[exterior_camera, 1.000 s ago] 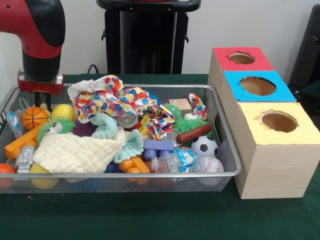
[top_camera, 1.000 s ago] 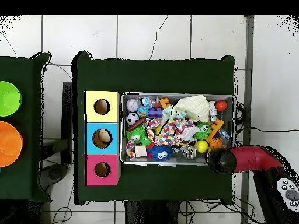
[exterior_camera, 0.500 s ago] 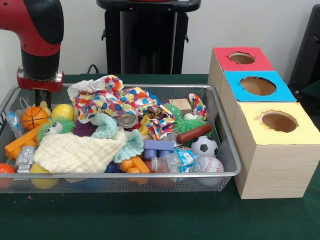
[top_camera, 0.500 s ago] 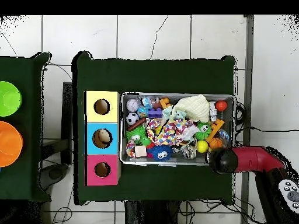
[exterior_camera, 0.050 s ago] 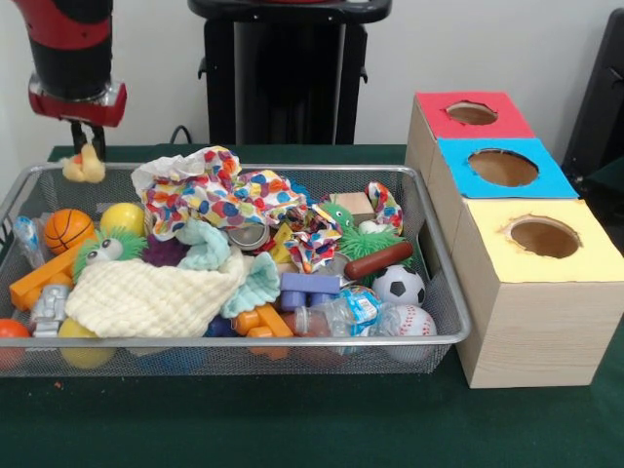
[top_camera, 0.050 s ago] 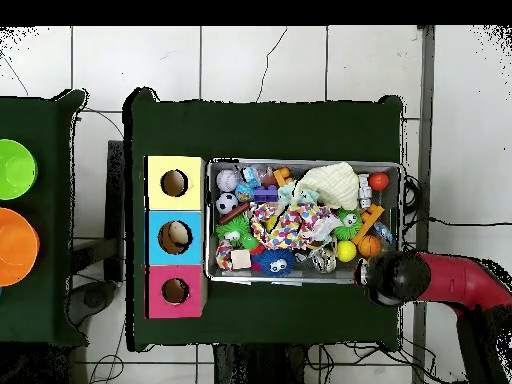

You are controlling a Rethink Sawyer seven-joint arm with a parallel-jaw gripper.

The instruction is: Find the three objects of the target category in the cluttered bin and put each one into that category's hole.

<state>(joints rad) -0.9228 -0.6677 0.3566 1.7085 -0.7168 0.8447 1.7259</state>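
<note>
Gripper (exterior_camera, 0.050 s ago: 90,146): clamped on a small yellow toy (exterior_camera, 0.050 s ago: 84,168), held above the bin's far corner.
Wire bin (exterior_camera, 0.050 s ago: 444,310): on the green bench (exterior_camera, 0.050 s ago: 292,429), full of toys.
Holed boxes (exterior_camera, 0.050 s ago: 531,283): beside the bin.

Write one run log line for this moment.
gripper: shut on small yellow toy | height: above wire bin far corner | holes: none reached

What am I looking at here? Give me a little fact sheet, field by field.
Arm: red and black, raised over the bin's corner
Pincer: shut on a small yellow toy, held above the bin
Bin: wire mesh, heaped with toys and cloths
Seen inside: basketball, soccer ball, baseball, spotted cloth, cream cloth
Boxes: red, blue, yellow, a round hole atop each
</note>
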